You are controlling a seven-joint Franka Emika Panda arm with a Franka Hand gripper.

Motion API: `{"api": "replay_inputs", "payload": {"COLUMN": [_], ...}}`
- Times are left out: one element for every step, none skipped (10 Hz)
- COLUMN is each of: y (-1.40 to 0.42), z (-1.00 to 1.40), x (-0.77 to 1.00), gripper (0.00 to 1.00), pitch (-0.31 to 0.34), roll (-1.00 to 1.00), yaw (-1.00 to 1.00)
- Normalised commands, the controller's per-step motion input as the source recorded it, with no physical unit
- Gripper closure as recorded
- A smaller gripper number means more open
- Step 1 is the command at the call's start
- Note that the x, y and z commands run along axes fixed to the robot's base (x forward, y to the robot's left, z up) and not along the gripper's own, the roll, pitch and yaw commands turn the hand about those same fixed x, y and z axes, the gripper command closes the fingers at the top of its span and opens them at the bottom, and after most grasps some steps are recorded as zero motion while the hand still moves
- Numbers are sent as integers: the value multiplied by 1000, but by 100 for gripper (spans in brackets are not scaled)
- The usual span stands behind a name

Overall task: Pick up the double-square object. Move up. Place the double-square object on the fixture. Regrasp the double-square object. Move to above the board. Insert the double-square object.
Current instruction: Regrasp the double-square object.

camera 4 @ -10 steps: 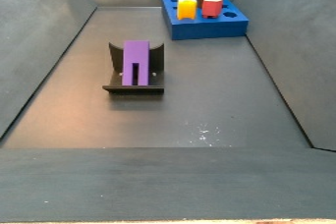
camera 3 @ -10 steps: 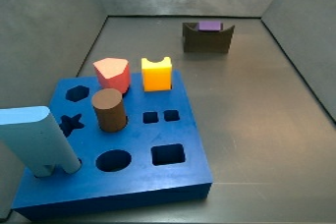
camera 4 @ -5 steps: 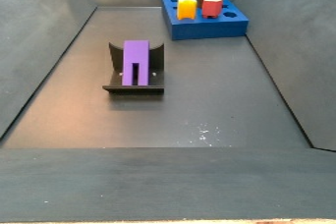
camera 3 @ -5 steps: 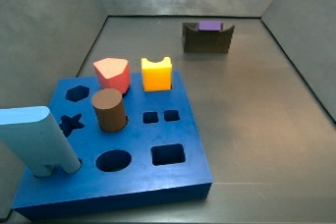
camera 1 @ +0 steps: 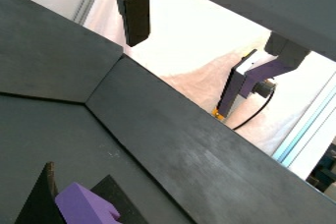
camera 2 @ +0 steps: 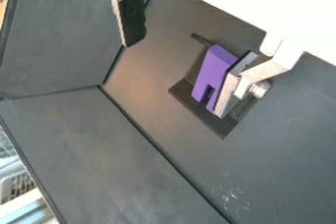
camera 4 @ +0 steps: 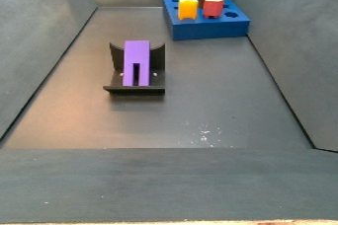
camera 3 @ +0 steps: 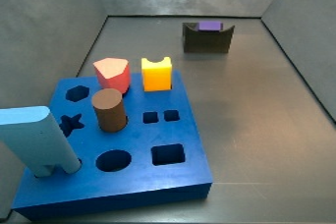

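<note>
my tool (camera 2: 197, 41) hovering high, fingers (camera 2: 130, 17) apart and gripping nothing, double-square object (camera 2: 211, 75) sitting in fixture (camera 2: 234, 122) below it

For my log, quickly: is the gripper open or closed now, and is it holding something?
Gripper: open and empty, above the double-square object lying in the fixture.

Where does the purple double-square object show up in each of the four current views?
Wrist view: double-square object, a purple corner at the frame edge.
Wrist view, lying in the fixture, below the open, empty pincer.
Side view, far end of the floor.
Side view, left of centre.
Shared landmark: the fixture.
</note>
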Motion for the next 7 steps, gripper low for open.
{"api": "replay_inputs", "payload": {"y": [71, 71, 66, 59, 56, 54, 48], "z": [-1000, -1000, -1000, -1000, -1000, -1000, -1000], "x": [37, 39, 49, 61, 70, 78, 88], "gripper": [0, 0, 0, 0, 0, 0, 0], "pitch": [18, 2, -30, -59, -76, -85, -84], "roll": [143, 137, 127, 98, 78, 65, 67], "yaw": [163, 155, 138, 112, 90, 66, 39]}}
